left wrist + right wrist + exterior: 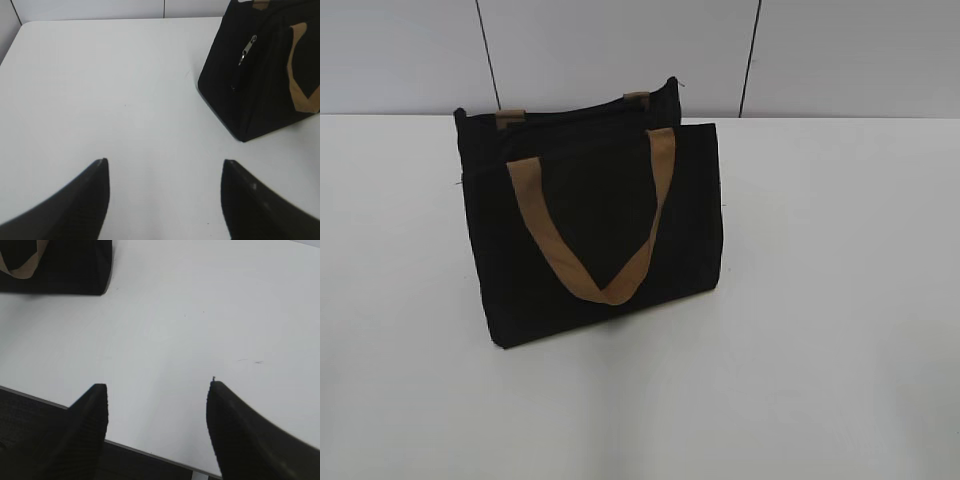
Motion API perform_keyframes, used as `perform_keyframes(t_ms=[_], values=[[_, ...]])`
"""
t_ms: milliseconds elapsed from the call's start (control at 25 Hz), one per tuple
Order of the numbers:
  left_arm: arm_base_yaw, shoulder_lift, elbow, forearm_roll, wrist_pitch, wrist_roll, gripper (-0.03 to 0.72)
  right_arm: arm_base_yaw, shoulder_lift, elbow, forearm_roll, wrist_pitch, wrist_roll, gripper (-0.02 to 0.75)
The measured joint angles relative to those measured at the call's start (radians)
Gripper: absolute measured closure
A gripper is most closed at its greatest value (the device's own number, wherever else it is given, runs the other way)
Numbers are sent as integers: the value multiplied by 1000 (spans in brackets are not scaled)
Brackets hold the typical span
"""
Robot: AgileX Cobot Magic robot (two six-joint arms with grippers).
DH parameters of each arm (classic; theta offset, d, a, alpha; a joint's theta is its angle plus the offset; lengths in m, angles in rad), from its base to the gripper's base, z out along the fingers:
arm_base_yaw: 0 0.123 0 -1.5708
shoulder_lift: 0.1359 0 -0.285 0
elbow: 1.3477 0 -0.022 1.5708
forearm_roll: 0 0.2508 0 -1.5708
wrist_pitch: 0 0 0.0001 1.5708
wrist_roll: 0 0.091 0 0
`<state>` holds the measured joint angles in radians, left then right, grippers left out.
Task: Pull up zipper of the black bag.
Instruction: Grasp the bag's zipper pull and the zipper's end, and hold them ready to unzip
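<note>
The zipper [239, 70] runs down the narrow end of the bag [600, 235], and in our left wrist view its small silver pull [246, 50] hangs near the upper part of that end panel. The bag is black and stands upright on a white table [820, 350], a little left of the middle in the exterior view and toward the far side. A tan strap [605, 245] droops in a loop down its front panel, and the ends of a second tan strap [510, 120] show at the top edge behind it. From the front the top edge looks dark and we cannot tell how far it is closed.

Our left gripper [165, 165] hovers over bare table with its two dark fingers [82, 200] spread wide and nothing between them; the bag sits well apart from it, up and to the right in its view. Our right gripper [157, 387] is likewise spread and empty, above the near edge of the table, with only a corner of the bag showing at the top left of its view. Neither gripper appears in the exterior view. Behind the table stands a pale panelled wall [620, 50].
</note>
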<state>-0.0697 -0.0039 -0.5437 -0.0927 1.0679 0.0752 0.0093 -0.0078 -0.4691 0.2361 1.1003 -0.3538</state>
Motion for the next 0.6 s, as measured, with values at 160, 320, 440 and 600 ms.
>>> perform_keyframes(t_ms=[160, 320, 440, 600], values=[[0, 0, 0, 0, 0, 0, 167, 0, 0, 0, 0, 0, 0, 265], [0, 0, 0, 0, 0, 0, 167, 0, 0, 0, 0, 0, 0, 265], [0, 0, 0, 0, 0, 0, 167, 0, 0, 0, 0, 0, 0, 265], [0, 0, 0, 0, 0, 0, 167, 0, 0, 0, 0, 0, 0, 265]])
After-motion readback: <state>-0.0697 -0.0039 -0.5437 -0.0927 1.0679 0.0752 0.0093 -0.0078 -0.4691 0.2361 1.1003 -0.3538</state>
